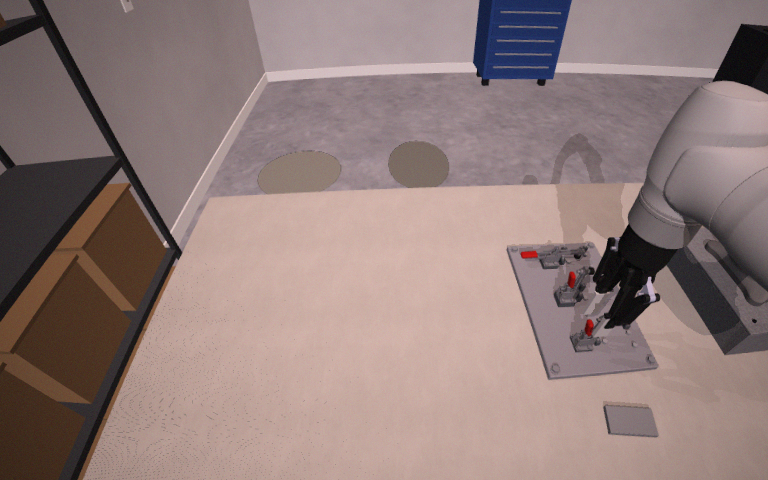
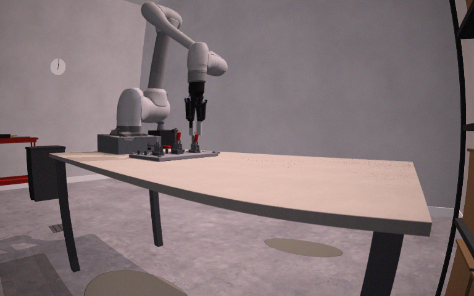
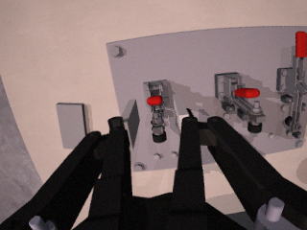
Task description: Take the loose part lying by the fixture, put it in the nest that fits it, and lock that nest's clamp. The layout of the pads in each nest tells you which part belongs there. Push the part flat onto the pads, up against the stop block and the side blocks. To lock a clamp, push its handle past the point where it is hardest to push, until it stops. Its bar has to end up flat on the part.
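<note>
The loose part point(image 1: 631, 420) point(image 3: 71, 126), a flat grey rectangular plate, lies on the table beside the fixture plate point(image 1: 538, 311) point(image 2: 188, 157) point(image 3: 192, 53). The fixture carries three red-handled clamps. The handles of the clamp nearest the part point(image 1: 589, 327) point(image 2: 196, 138) point(image 3: 154, 100) and the middle clamp point(image 1: 572, 279) point(image 2: 178, 135) point(image 3: 247, 93) stand up. The far clamp's handle point(image 1: 528, 254) point(image 2: 166, 147) point(image 3: 301, 44) lies down. My gripper point(image 1: 597, 315) point(image 2: 195, 133) point(image 3: 155, 107) is partly open and holds nothing. Its fingertips hang on either side of the nearest clamp; contact cannot be told.
Small pads and pins point(image 3: 158, 155) stand by the nearest clamp. The robot's grey base block point(image 1: 730, 316) point(image 2: 118, 143) is beside the fixture. A shelf with wooden bins point(image 1: 84, 294) stands at the table's opposite end.
</note>
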Controlling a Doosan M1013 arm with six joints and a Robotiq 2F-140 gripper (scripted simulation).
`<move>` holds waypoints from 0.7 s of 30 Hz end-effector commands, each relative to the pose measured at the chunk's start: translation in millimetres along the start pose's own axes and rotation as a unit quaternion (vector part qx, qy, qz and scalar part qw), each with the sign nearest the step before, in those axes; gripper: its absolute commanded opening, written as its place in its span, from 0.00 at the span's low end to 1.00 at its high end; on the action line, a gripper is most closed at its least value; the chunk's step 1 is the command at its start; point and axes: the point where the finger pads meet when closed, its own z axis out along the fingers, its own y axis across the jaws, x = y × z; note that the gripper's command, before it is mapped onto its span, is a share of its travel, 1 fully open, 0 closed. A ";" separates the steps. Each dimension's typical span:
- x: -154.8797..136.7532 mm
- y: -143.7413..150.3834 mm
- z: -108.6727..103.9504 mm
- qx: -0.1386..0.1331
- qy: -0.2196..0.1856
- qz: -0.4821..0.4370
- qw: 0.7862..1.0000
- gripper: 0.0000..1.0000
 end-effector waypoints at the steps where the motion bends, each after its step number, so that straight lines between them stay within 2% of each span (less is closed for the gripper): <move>1: 0.0 0.0 -8.6 0.000 0.000 0.000 1.000 0.35; 8: 0.0 0.0 -27.9 0.000 0.000 0.000 1.000 0.35; 21: 0.0 0.0 -29.6 0.000 0.000 0.000 1.000 0.35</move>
